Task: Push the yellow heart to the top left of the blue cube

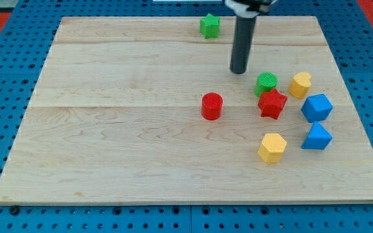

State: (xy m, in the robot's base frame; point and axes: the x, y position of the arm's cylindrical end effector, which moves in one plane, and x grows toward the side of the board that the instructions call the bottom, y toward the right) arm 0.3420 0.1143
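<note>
The yellow heart (300, 84) lies at the view's right, just above and left of the blue cube (316, 107). My tip (239, 71) rests on the board left of the yellow heart, with the green cylinder (266, 83) between them. The tip touches no block. A red star (272, 103) sits below the green cylinder.
A blue triangular block (316, 137) lies below the blue cube. A yellow hexagon (272, 147) lies at the lower right. A red cylinder (212, 106) stands mid-board. A green star (209, 25) sits at the top edge. The wooden board (109, 129) rests on a blue pegboard.
</note>
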